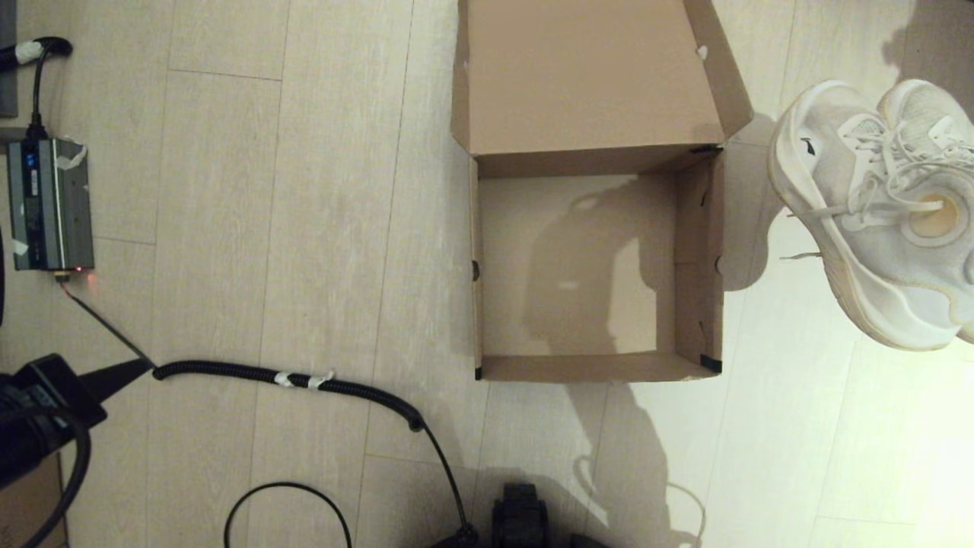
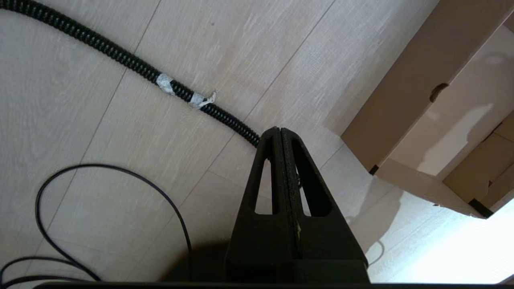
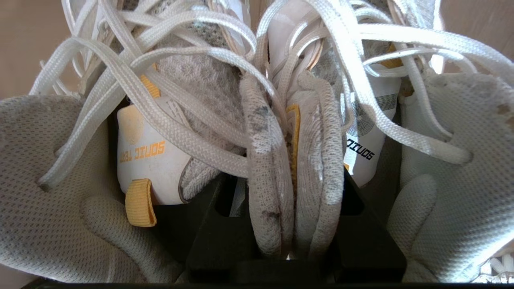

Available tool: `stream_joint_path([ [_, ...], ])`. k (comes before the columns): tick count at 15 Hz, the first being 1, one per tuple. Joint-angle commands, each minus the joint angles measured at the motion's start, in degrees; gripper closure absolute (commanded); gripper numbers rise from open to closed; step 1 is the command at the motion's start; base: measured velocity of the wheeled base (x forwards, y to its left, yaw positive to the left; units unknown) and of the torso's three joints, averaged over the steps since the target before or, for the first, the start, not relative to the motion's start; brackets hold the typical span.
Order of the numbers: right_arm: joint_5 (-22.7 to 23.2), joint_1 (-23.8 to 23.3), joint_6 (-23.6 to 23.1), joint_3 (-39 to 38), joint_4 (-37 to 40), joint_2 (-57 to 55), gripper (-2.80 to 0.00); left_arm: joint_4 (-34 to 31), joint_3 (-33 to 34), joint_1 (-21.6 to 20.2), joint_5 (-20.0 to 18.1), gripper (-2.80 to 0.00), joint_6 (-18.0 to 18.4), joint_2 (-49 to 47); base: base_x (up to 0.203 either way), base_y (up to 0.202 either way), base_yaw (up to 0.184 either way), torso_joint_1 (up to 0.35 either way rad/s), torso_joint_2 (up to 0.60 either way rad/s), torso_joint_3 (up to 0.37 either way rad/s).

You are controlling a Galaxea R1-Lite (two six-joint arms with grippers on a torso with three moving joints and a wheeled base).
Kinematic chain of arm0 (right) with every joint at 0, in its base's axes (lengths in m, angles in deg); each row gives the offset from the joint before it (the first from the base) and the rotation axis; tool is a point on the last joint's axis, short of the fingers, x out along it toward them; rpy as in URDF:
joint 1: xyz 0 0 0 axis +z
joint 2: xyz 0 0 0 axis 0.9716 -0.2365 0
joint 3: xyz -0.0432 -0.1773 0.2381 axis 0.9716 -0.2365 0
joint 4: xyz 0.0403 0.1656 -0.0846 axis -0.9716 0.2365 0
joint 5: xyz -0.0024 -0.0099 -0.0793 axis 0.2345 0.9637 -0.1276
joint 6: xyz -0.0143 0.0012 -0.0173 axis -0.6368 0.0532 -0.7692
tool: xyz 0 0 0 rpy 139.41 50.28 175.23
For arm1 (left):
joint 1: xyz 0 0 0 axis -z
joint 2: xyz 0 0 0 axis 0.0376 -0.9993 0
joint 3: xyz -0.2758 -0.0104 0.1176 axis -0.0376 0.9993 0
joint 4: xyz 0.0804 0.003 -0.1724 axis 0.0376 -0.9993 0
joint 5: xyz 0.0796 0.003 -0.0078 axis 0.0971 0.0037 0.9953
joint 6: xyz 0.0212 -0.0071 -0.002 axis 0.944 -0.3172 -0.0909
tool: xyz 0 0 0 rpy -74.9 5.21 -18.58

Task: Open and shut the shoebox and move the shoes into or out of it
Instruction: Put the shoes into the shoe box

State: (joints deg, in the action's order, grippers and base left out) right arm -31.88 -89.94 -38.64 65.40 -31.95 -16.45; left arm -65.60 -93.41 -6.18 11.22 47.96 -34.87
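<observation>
R gripper [image 3: 292,224] is clenching both shoes [image 1: 875,213] at once, its black fingers [image 3: 225,224] pinching the two inner collar walls pressed together betw. them; laces are spilling over the tongues in the wrist view. In the head view the pair is hanging in the air at the right edge, toes pointing away and tilted, beside and clear of the shoebox [image 1: 593,365], not touching it. Shoebox is sitting on the pale wood floor [image 1: 304,228] w/ lid [image 1: 586,76] flipped back and open, inside bare. L gripper [image 2: 281,138] is sitting low at the robot's left, fingers pressed together on nothing, over the floor near a black corrugated cable [image 1: 289,377] w/ white tape on it. A grey power unit [image 1: 47,204] is lying far left.
</observation>
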Motion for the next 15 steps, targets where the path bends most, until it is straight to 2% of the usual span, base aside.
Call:
stream_joint_path([
  [1, 0.1, 0.7, 0.1, 0.1, 0.1, 2.1, 0.0, 0.1, 0.3, 0.0, -0.1, 0.0, -0.2, 0.3, 0.0, 0.0, 0.0, 0.0, 0.0, 0.0],
  [6, -1.1, 9.8, 2.0, -0.4, 0.2, 2.5, 0.0, 0.2, 1.1, 0.0, -0.1, 0.0, -0.2, -0.5, 0.0, 0.0, 0.0, 0.0, 0.0, 0.0],
  [12, -10.4, 28.9, 6.0, 0.5, -0.2, 1.8, 0.0, 0.3, 1.2, 0.0, -0.1, 0.0, -0.2, -1.8, 0.0, 0.0, 0.0, 0.0, 0.0, 0.0],
  [15, -11.7, 33.9, 8.4, 0.2, -0.3, 1.0, 0.0, 0.3, 1.2, 0.0, -0.1, 0.0, -0.2, -2.3, 0.0, 0.0, 0.0, 0.0, 0.0, 0.0],
])
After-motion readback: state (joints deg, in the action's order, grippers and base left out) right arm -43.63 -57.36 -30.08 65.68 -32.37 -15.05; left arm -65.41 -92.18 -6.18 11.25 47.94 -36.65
